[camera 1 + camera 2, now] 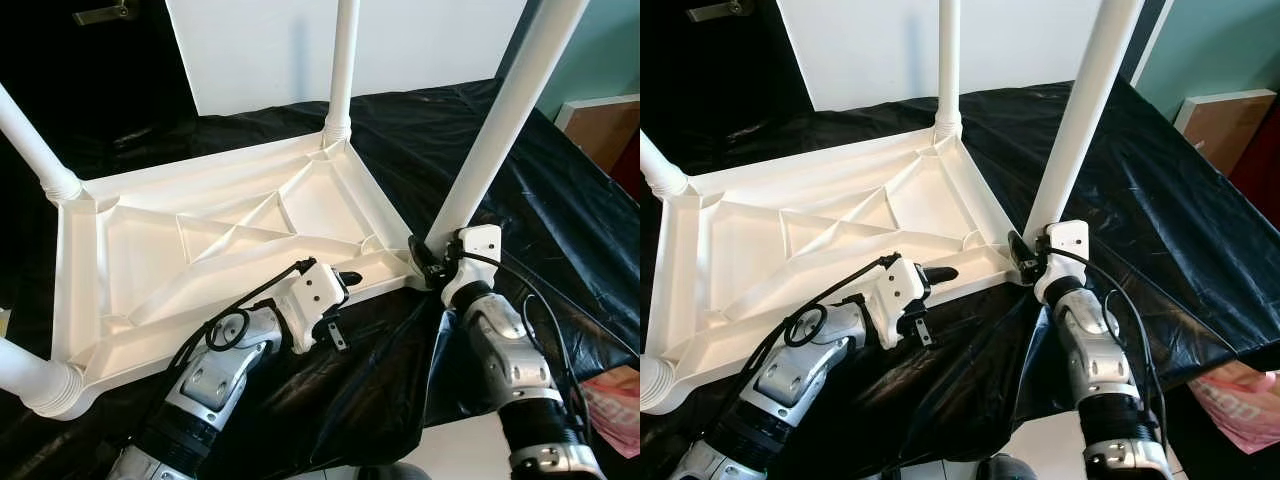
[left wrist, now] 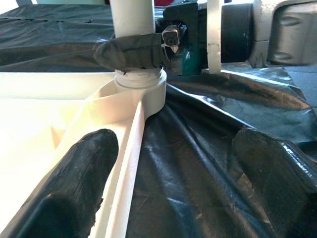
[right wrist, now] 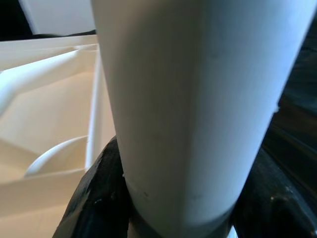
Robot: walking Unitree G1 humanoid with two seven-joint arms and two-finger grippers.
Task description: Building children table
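A white plastic children's table [image 1: 150, 250] lies upside down on a black sheet. Three legs stand in its corners: far left [image 1: 30, 140], far right [image 1: 343, 60] and near left [image 1: 25, 375]. A fourth white leg [image 1: 500, 120] rises tilted from the near right corner socket [image 2: 141, 87]. My right gripper [image 1: 424, 260] is shut around the base of this leg, its black fingers [image 3: 94, 198] on either side. My left gripper [image 1: 345, 280] is open and straddles the table's near rim [image 2: 131, 148], one finger [image 2: 74, 183] inside and one on the sheet.
The black sheet [image 1: 560, 200] drapes over the work surface and falls off at the near edge. A white panel [image 1: 260, 50] stands behind. A brown box [image 1: 605, 125] sits at the far right, and something pink [image 1: 610, 405] lies low on the right.
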